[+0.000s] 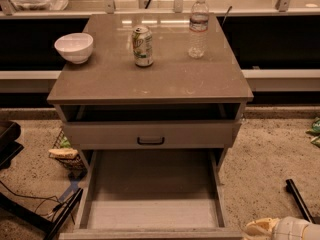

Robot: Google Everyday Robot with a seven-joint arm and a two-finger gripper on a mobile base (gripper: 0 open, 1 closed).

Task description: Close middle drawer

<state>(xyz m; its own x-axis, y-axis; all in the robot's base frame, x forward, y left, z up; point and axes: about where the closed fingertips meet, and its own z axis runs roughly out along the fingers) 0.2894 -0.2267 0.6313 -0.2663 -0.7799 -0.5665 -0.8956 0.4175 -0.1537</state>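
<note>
The middle drawer (pixel 152 189) is pulled far out toward me below the cabinet top (pixel 150 79). Its long bare interior shows, and its front lies along the bottom edge of the view. Above it sits the uppermost drawer (pixel 100 134) with a small dark pull (pixel 151 140) and a dark gap over it. The lowest drawer is hidden. My gripper (pixel 261 229) is pale and sits at the bottom right, just right of the open drawer's front corner, partly cut off by the frame edge.
On the cabinet top stand a white bowl (pixel 74 47), a soda can (pixel 142 46) and a water bottle (pixel 199 26). A wire basket (pixel 65 151) sits on the floor at left, with cables and a dark frame (pixel 30 214). A dark rod (pixel 299 199) lies on the right.
</note>
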